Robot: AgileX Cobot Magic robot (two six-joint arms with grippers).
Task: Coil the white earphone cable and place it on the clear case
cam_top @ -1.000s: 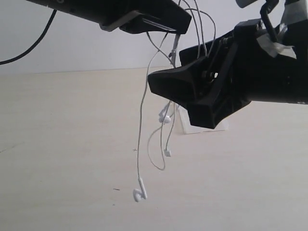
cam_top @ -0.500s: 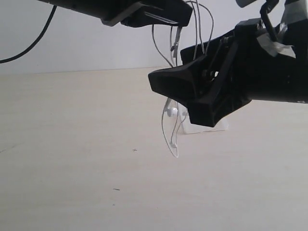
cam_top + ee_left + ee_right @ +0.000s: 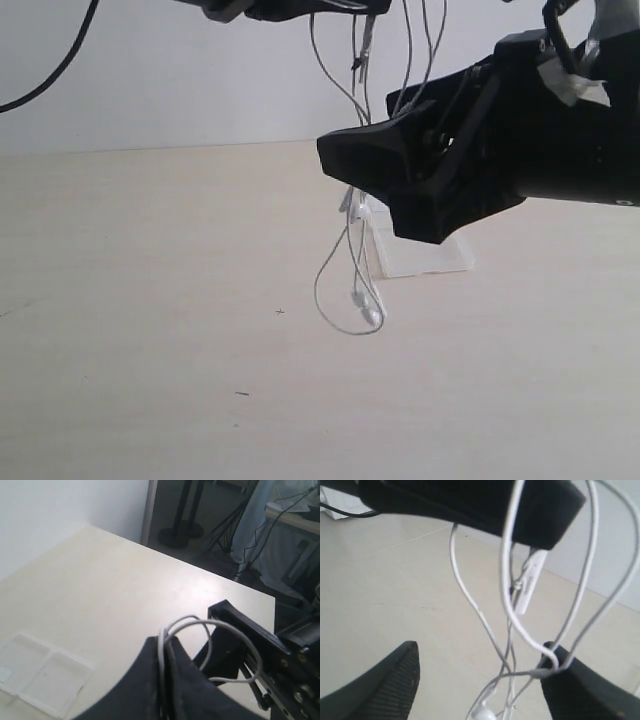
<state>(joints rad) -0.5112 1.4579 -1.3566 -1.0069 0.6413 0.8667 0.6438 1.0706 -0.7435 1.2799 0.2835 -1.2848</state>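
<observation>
Mid-coil, cable up in the air, case waiting on the table

Exterior view: the left gripper (image 3: 375, 6), up at the top edge, holds the white earphone cable (image 3: 317, 290), with loops and earbuds dangling above the table (image 3: 150, 300) near the clear case (image 3: 430, 258). The case lies opened flat with nothing on it, and the right gripper (image 3: 365, 185) sits in among the strands. Left wrist view: fingers pressed together, pinching a loop of cable. Right wrist view: jaws spread wide, a couple of strands hooked over one fingertip (image 3: 570, 680). I'd call this the winding step, not finished. The next move probably needs the right one to gather the hanging tail into the loops before anything goes down on the case.
</observation>
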